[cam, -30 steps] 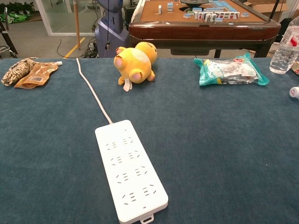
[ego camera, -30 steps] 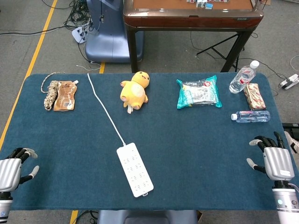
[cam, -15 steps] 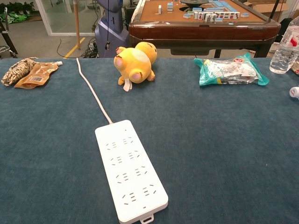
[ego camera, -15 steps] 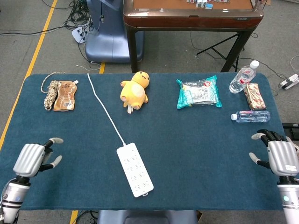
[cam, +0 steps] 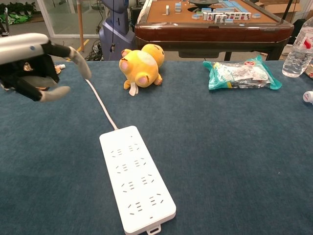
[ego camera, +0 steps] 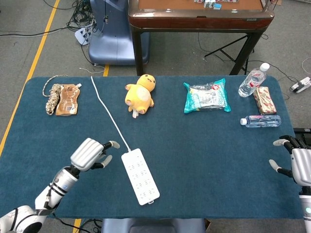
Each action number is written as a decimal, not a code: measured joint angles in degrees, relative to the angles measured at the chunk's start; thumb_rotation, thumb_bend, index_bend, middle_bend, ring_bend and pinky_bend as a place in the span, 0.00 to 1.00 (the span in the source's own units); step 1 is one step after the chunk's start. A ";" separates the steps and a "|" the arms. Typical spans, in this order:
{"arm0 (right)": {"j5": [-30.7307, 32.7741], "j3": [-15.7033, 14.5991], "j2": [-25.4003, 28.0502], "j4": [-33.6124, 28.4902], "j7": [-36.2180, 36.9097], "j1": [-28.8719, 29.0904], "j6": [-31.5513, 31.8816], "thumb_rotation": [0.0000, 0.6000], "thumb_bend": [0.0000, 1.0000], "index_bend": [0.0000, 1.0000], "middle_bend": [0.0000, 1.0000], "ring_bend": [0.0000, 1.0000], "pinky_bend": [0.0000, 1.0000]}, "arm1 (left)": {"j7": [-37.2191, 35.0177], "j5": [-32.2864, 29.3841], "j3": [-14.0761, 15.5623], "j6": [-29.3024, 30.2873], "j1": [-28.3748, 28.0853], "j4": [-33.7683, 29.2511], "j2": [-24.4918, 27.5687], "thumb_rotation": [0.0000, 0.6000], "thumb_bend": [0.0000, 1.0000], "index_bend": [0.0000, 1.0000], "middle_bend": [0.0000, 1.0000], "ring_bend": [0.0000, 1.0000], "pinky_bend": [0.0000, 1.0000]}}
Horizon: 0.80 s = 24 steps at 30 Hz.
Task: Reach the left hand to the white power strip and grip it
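While the strip (ego camera: 140, 175) lies flat on the surface (ego camera: 204, 145), the left hand (ego camera: 90, 154) hovers just beside it, fingers apart, empty; the right hand (ego camera: 300, 165) waits spread at the right edge.

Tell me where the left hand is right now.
In the head view the left hand hovers open over the table's near-left part, just left of the white power strip, not touching it.

Between the left hand (ego camera: 90, 154) and the flat white plastic power strip (ego camera: 140, 175) lies only bare dark blue cloth surface (ego camera: 204, 145). The strip's thin white cord (ego camera: 109, 114) runs away from its far end, just beside the hand's fingers (ego camera: 108, 145). The yellow plush chick (ego camera: 140, 93) sits well beyond, out of the way.
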 measured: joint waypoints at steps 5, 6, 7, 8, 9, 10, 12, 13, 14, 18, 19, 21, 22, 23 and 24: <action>0.35 -0.30 -0.09 0.40 0.48 -0.08 -0.53 1.00 0.16 0.39 0.29 0.27 0.44 | 1.87 -3.42 0.08 -4.43 -3.27 1.85 -4.21 1.00 0.49 0.39 1.00 1.00 1.00; 0.29 -0.39 -0.12 0.42 0.47 -0.09 -0.59 1.00 0.16 0.39 0.29 0.27 0.44 | 2.31 -4.20 0.18 -5.36 -3.97 2.47 -5.16 1.00 0.49 0.38 1.00 1.00 1.00; 0.25 -0.47 -0.15 0.41 0.46 -0.10 -0.63 1.00 0.16 0.39 0.29 0.27 0.44 | 2.62 -4.76 0.28 -5.96 -4.44 2.97 -5.84 1.00 0.49 0.38 1.00 1.00 1.00; 0.22 -0.53 -0.17 0.40 0.43 -0.12 -0.65 1.00 0.16 0.39 0.29 0.27 0.44 | 2.94 -5.32 0.40 -6.45 -4.83 3.46 -6.49 1.00 0.49 0.38 1.00 1.00 1.00; 0.21 -0.61 -0.20 0.39 0.38 -0.15 -0.69 1.00 0.16 0.39 0.29 0.27 0.44 | 3.38 -6.06 0.57 -6.94 -5.24 4.03 -7.27 1.00 0.50 0.37 1.00 1.00 1.00; 0.23 -0.65 -0.22 0.40 0.33 -0.16 -0.73 1.00 0.16 0.39 0.29 0.27 0.44 | 3.76 -6.63 0.68 -7.17 -5.46 4.40 -7.80 1.00 0.52 0.37 1.00 1.00 1.00; 0.42 -0.70 -0.28 0.47 0.31 -0.15 -0.91 1.00 0.16 0.39 0.29 0.27 0.44 | 4.85 -7.87 0.97 -7.51 -5.86 5.11 -8.94 1.00 0.54 0.36 1.00 1.00 1.00; 0.56 -0.70 -0.31 0.51 0.33 -0.12 -1.05 1.00 0.16 0.39 0.29 0.27 0.44 | 5.34 -8.40 1.08 -7.62 -6.01 5.33 -9.37 1.00 0.55 0.36 1.00 1.00 1.00; 0.72 -0.69 -0.35 0.57 0.36 -0.07 -1.25 1.00 0.16 0.39 0.29 0.27 0.44 | 5.81 -8.92 1.19 -7.74 -6.18 5.49 -9.75 1.00 0.55 0.36 1.00 1.00 1.00; 1.10 -0.65 -0.69 0.97 0.45 0.51 -2.38 1.00 0.16 0.39 0.29 0.27 0.44 | 7.80 -10.75 1.57 -8.32 -7.09 6.06 -11.19 1.00 0.55 0.35 1.00 1.00 1.00; 1.07 -0.66 -0.79 1.02 0.48 0.64 -2.54 1.00 0.16 0.39 0.29 0.27 0.44 | 8.21 -11.06 1.64 -8.42 -7.28 6.18 -11.44 1.00 0.55 0.35 1.00 1.00 1.00; 0.89 -0.71 -0.88 1.04 0.49 0.83 -2.79 1.00 0.16 0.39 0.29 0.27 0.44 | 9.19 -11.78 1.81 -8.65 -7.71 6.33 -11.90 1.00 0.55 0.35 1.00 1.00 1.00; 0.83 -0.72 -0.87 1.03 0.45 0.89 -2.86 1.00 0.16 0.39 0.29 0.27 0.44 | 9.59 -12.10 1.88 -8.75 -7.90 6.33 -12.06 1.00 0.55 0.35 1.00 1.00 1.00; 0.78 -0.72 -0.85 1.02 0.41 0.96 -2.92 1.00 0.16 0.39 0.29 0.27 0.44 | 9.97 -12.42 1.95 -8.84 -8.09 6.28 -12.18 1.00 0.55 0.35 1.00 1.00 1.00; 0.72 -0.72 -0.82 1.00 0.40 1.02 -2.97 1.00 0.16 0.39 0.29 0.27 0.44 | 10.45 -12.78 2.03 -8.95 -8.32 6.16 -12.30 1.00 0.55 0.35 1.00 1.00 1.00</action>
